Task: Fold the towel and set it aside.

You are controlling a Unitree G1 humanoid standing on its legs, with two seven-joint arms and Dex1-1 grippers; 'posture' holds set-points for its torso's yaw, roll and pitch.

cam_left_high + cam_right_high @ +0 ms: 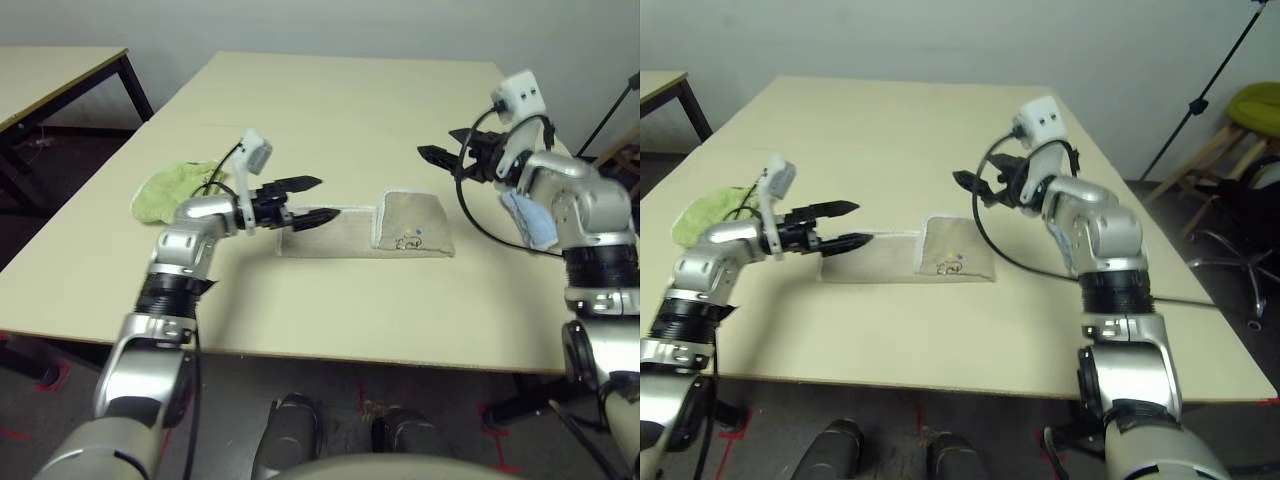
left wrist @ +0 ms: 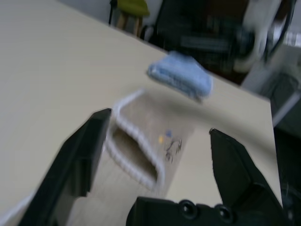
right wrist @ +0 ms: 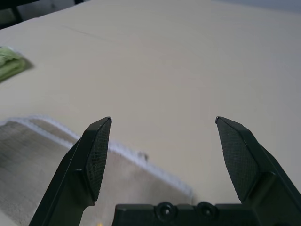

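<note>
- Left claw [image 1: 330, 197] stands apart at its tips, gripping nothing; it hovers by the towel's nine-to-ten o'clock end, pointing in toward the cloth, probably so it can reach that flat end or steady it.
- Right claw [image 1: 436, 142] is likewise spread and empty, off toward one o'clock from the towel, perhaps held back so that it does not crowd the fold.
- Beige towel [image 1: 340, 238] lies on the table [image 1: 330, 310] in front of the robot as a long strip, with its three o'clock end doubled over toward nine; the nine o'clock part remains single in length.
- White edging [image 1: 377, 225] marks where that flap ends, and the small printed logo [image 1: 408, 242] faces up on it.
- That flap gapes a little at its edge, so I judge the layers rest loosely; a drag could open them.
- Folding looks well along: bringing the nine o'clock end over the flap would likely make a compact bundle, easier to set aside.
- Green cloth [image 1: 175, 190] sits around nine to ten o'clock from the towel, and the light-blue cloth [image 2: 181, 73] near three; both lie off to the sides, which leaves the folding spot free.
</note>
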